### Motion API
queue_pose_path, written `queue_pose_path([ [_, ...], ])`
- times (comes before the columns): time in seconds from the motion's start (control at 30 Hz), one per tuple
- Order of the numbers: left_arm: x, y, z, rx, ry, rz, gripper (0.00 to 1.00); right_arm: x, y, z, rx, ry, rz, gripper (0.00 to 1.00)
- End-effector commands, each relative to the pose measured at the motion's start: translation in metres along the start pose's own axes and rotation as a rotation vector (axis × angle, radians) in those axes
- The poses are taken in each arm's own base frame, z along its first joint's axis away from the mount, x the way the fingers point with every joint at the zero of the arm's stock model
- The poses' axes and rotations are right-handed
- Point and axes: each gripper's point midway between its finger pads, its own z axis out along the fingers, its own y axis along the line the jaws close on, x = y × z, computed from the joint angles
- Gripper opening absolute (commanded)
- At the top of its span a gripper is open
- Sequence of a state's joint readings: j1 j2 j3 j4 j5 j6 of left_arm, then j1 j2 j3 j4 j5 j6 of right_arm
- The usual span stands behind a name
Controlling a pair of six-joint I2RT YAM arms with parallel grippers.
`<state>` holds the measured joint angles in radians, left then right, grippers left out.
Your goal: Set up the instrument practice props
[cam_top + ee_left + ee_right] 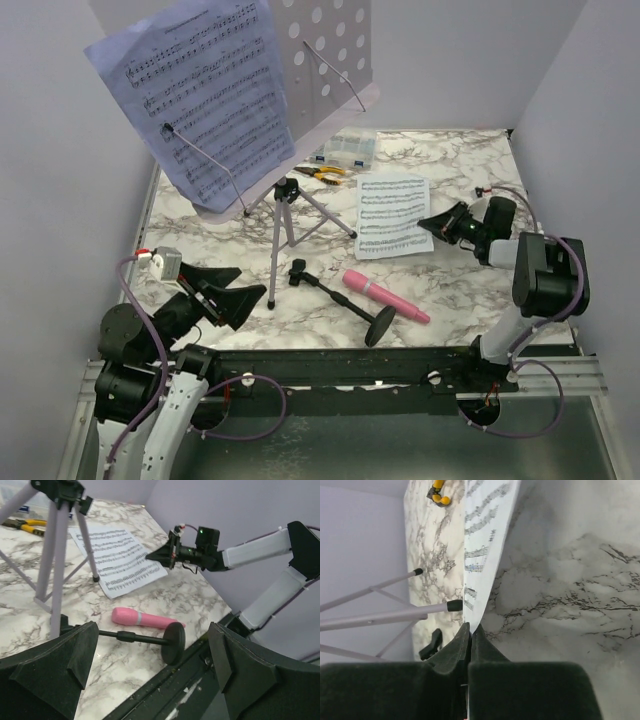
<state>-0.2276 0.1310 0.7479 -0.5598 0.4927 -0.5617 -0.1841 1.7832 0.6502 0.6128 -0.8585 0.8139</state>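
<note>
The lilac perforated plate (335, 45) stands on its tripod (285, 215) at the back, with the lavender sheet (205, 95) resting on it. The white sheet (392, 215) is partly lifted off the marble. My right gripper (427, 223) is shut on its right edge; the paper runs into the closed jaws in the right wrist view (482, 540). The pink microphone (385, 297) lies on the table beside the black stand (340, 297), which lies on its side. My left gripper (245, 290) is open and empty, left of the stand. The left wrist view shows the microphone (145, 618) and the stand's base (172, 642) ahead.
A clear compartment box (350, 148) and yellow-handled pliers (322, 172) lie behind the tripod. A tripod leg (395, 612) ends close to the white sheet's left edge. Lilac walls close in the table on three sides. The black rail (400, 365) runs along the front edge.
</note>
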Motion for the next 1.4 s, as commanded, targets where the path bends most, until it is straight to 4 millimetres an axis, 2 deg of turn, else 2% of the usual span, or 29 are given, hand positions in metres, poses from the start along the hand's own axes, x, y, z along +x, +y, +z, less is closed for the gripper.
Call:
queue_pose_path([
  [0.0,-0.01,-0.05,-0.014,0.194,0.094,0.07,0.99,-0.016,0.039,-0.028,0.071,-0.072,-0.229,0.0],
  [0.13,-0.017,-0.078,-0.021,0.297,0.166,0.048,0.99,-0.008,0.096,-0.06,0.058,-0.093,-0.415,0.0],
  [0.2,-0.019,-0.087,-0.02,0.331,0.199,0.011,0.99,0.004,0.129,-0.075,0.0,-0.085,-0.481,0.0],
  [0.3,-0.023,-0.096,-0.019,0.366,0.22,-0.051,0.99,0.037,0.179,-0.097,-0.145,-0.026,-0.522,0.0],
  [0.47,-0.022,-0.102,-0.019,0.385,0.241,-0.164,0.99,0.115,0.261,-0.135,-0.504,0.21,-0.538,0.0],
  [0.6,-0.016,-0.102,-0.021,0.391,0.258,-0.203,0.99,0.177,0.31,-0.168,-0.705,0.371,-0.551,0.0],
  [0.7,-0.016,-0.1,-0.022,0.378,0.225,-0.235,0.99,0.226,0.342,-0.198,-0.933,0.503,-0.586,0.0],
  [0.8,-0.018,-0.095,-0.017,0.347,0.197,-0.318,0.99,0.26,0.357,-0.21,-1.08,0.539,-0.614,0.0],
  [0.87,-0.018,-0.09,-0.013,0.309,0.189,-0.393,0.99,0.276,0.365,-0.205,-1.128,0.551,-0.591,0.0],
  [1.0,-0.005,-0.073,0.001,0.222,0.231,-0.586,0.99,0.299,0.392,-0.195,-1.238,0.529,-0.582,0.0],
  [1.07,-0.002,-0.069,0.004,0.193,0.236,-0.652,0.99,0.305,0.405,-0.198,-1.285,0.553,-0.619,0.0],
  [1.17,-0.005,-0.06,0.0,0.135,0.172,-0.653,0.99,0.297,0.413,-0.197,-1.266,0.482,-0.664,0.0],
  [1.27,-0.009,-0.043,-0.009,0.024,0.077,-0.651,0.99,0.291,0.412,-0.193,-1.218,0.434,-0.683,0.0],
  [1.37,-0.013,-0.019,-0.018,-0.088,-0.042,-0.632,0.99,0.285,0.42,-0.205,-1.304,0.364,-0.691,0.0],
])
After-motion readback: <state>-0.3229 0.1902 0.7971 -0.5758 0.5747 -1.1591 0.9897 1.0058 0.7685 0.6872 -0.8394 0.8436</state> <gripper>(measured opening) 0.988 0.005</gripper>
